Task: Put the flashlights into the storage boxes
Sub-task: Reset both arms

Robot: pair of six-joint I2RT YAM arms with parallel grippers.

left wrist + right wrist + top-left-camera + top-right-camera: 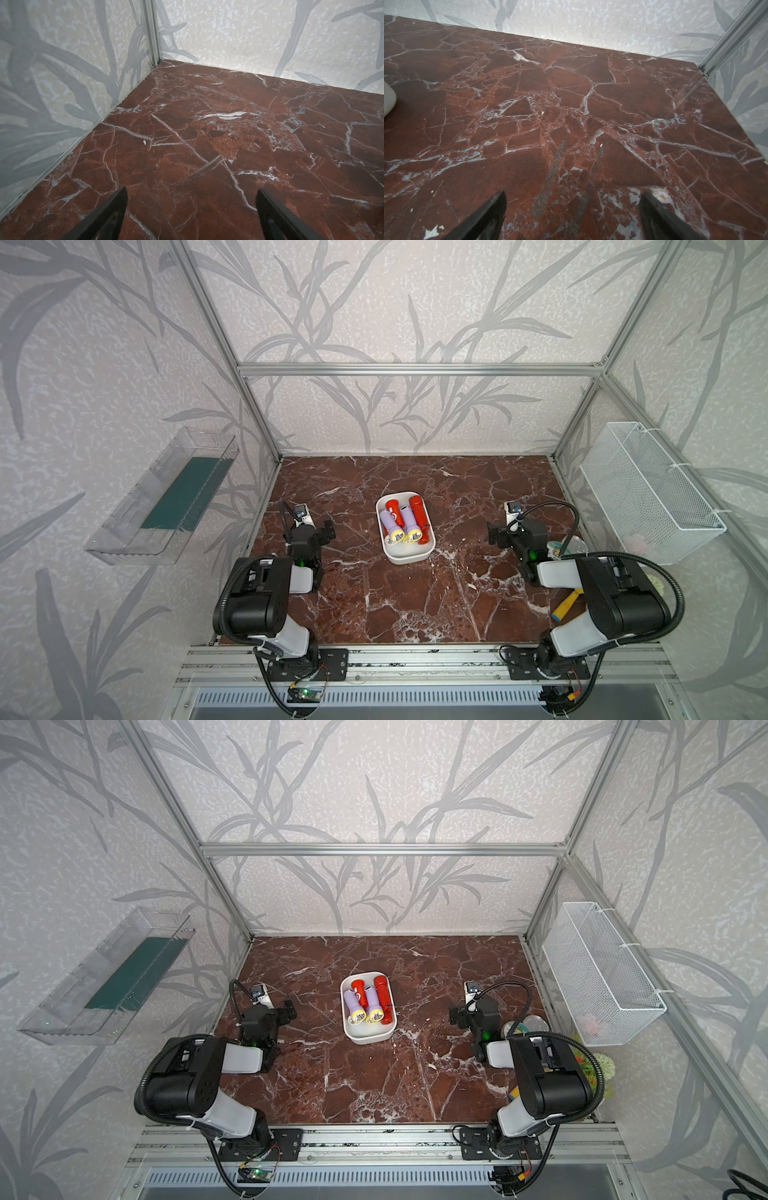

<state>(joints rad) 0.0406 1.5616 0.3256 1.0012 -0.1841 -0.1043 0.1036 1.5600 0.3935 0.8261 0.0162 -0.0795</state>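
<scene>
Sitting in tray (409, 560): 4 flashlights (417, 514) (2 red); L gripper (191, 189), R gripper (573, 192) released.

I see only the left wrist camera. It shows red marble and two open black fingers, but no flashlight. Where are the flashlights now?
Observer: The four I can see all lie in the white tray near the middle of the table. There are two red flashlights and two lavender flashlights.
Operator: And the other arm, does it hold one?
Observer: No. The right gripper is open and empty. It is above bare marble to the right of the tray and does not touch it.
</scene>
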